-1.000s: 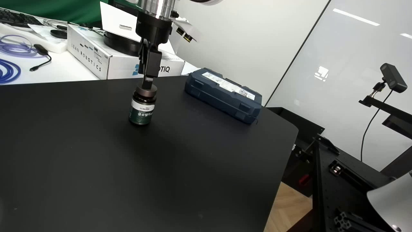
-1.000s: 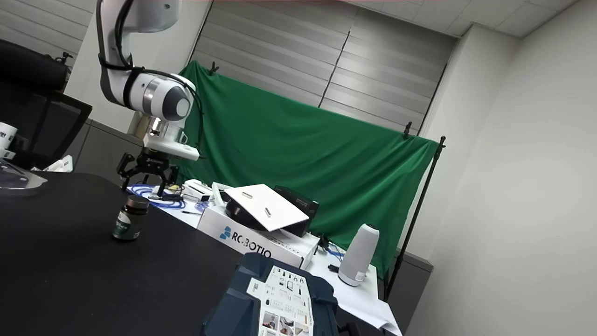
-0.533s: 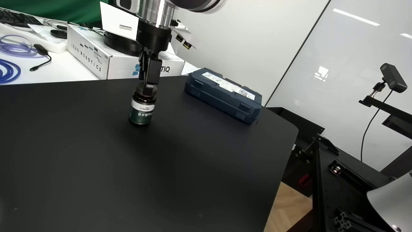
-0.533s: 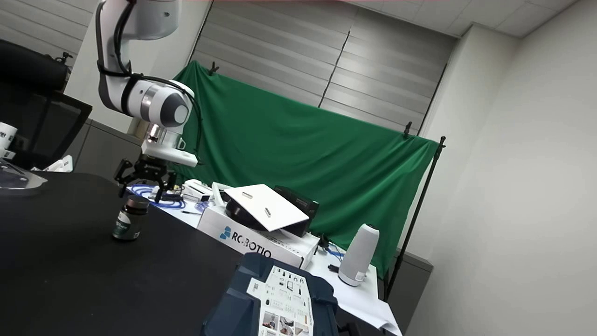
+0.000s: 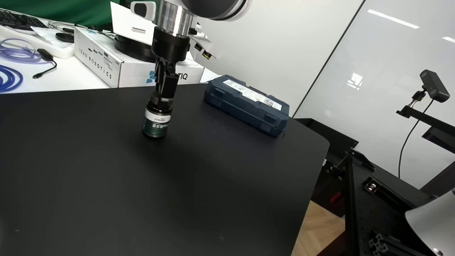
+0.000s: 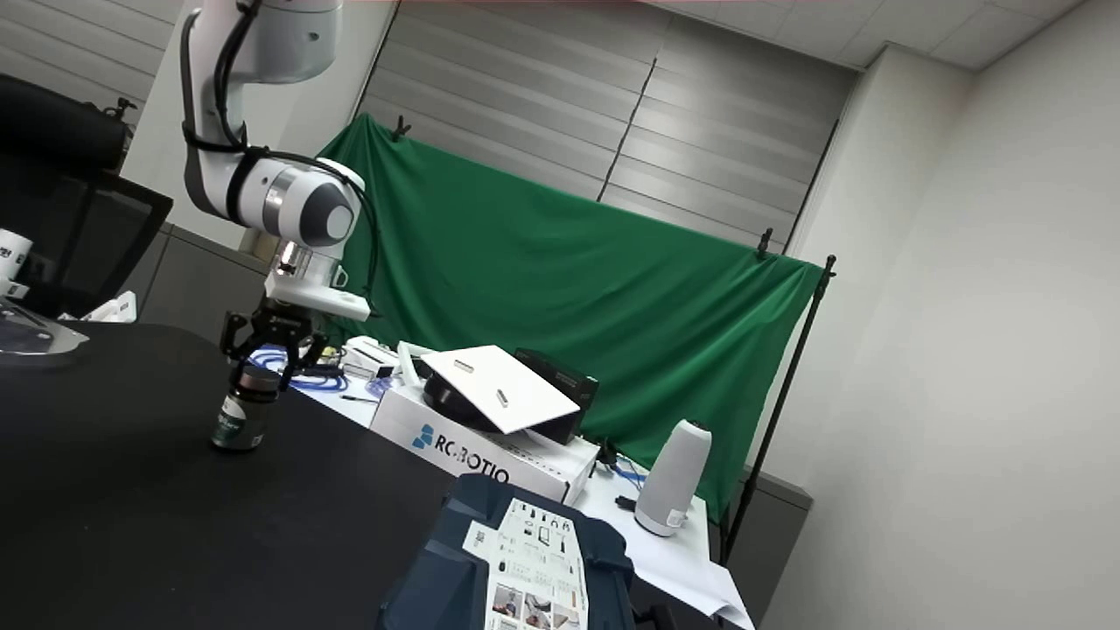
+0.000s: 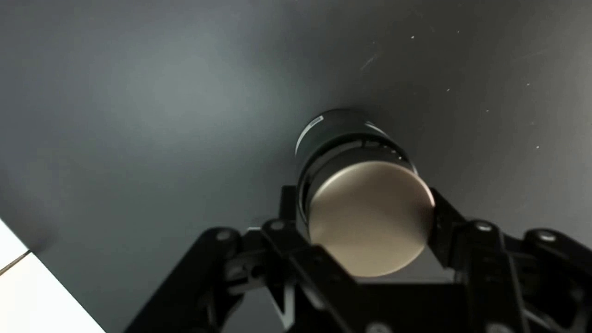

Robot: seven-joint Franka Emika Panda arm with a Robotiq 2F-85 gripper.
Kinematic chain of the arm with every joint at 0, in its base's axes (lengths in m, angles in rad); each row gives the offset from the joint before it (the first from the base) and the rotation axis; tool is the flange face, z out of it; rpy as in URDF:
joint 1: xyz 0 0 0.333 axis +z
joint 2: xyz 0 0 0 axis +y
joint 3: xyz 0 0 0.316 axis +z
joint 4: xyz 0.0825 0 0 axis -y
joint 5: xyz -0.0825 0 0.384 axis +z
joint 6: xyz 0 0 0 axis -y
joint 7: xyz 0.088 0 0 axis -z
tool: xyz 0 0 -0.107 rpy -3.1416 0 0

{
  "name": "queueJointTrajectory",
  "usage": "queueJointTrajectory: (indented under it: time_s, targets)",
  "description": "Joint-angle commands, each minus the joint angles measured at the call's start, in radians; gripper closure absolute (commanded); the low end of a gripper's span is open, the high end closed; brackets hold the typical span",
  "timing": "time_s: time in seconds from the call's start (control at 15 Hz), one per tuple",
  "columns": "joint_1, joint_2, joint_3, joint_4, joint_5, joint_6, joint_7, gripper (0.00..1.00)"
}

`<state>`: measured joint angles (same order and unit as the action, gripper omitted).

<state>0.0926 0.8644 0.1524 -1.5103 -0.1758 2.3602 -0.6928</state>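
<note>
Under the hand [image 6: 261, 380], the bottle [image 5: 156, 122] stands upright so its cap [image 7: 371, 219] sits between the fingers [image 7: 288, 204]; whether gripped, I cannot tell.

- Bottle [image 5: 156, 127]: smooth, glossy, with a paper-like label [image 5: 157, 117].
- Cap [image 7: 372, 219]: smooth, satin, metallic-looking.
- Hand [image 7: 364, 208]: matt, with shiny screw heads [image 7: 484, 226].
- Desk [image 5: 199, 199]: smooth, matt, faintly speckled.
- Case [image 5: 245, 112]: hard, moulded, satin plastic.
- Drape [image 6: 560, 227], at two o'clock from the bottle in an exterior view: creased, matt cloth.
</note>
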Motion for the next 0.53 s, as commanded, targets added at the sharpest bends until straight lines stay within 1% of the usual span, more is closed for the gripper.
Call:
queueJointTrajectory:
  time_s: [0.0, 0.07, 0.27, 0.47]
  targets:
    - [-0.017, -0.001, 0.021, 0.001, 0.003, 0.01, -0.01, 0.61]
    - [-0.017, -0.009, 0.022, -0.002, 0.003, 0.008, -0.009, 0.64]
    - [-0.015, -0.048, 0.025, -0.034, 0.004, -0.01, 0.002, 0.64]
    - [0.001, -0.114, 0.015, -0.113, -0.018, -0.009, 0.016, 0.64]
